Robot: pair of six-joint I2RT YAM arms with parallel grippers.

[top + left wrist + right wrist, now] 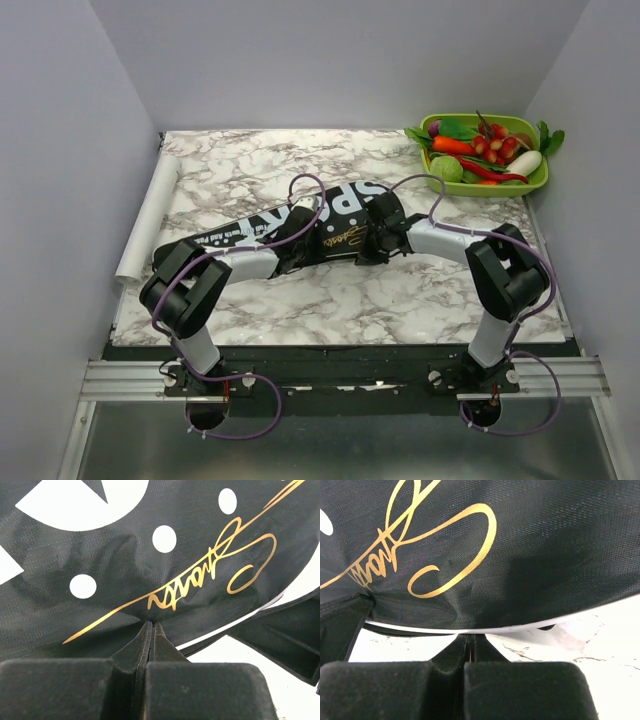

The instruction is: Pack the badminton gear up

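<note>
- Marble table [400,290]: spreads out under both grippers and carries everything else.
- Black cover [345,208]: lies flat on the table directly ahead of both sets of fingertips. It runs slantwise from the left gripper's near left to beyond the right gripper's far side. Its white "SPORT" lettering sits just past the fingertips.
- White roll [150,215]: lies along the table edge, well off to the left of the left gripper.
- Green tray [485,187]: sits well apart from the cover, far ahead and to the right of the right gripper, filled with toy vegetables [480,150].
- Left gripper [151,627]: its fingers are pressed together with no gap. The tips sit on the cover's near margin, where the fabric [190,525] creases toward them and looks nipped between them.
- Right gripper [470,637]: its fingers are also pressed together. The tips meet the cover's near edge [545,540], and I cannot tell whether any fabric is caught. It sits just to the right of the left gripper.
- Gold signature [200,575]: printed on the cover immediately ahead of the left fingertips. Its looped end [420,545] lies ahead and left of the right fingertips.
- White piping [520,626]: a thin line along the cover's edge, running rightward from the right fingertips.
- White dots [164,538]: printed on the cover further ahead of the left fingertips, beyond the signature.
</note>
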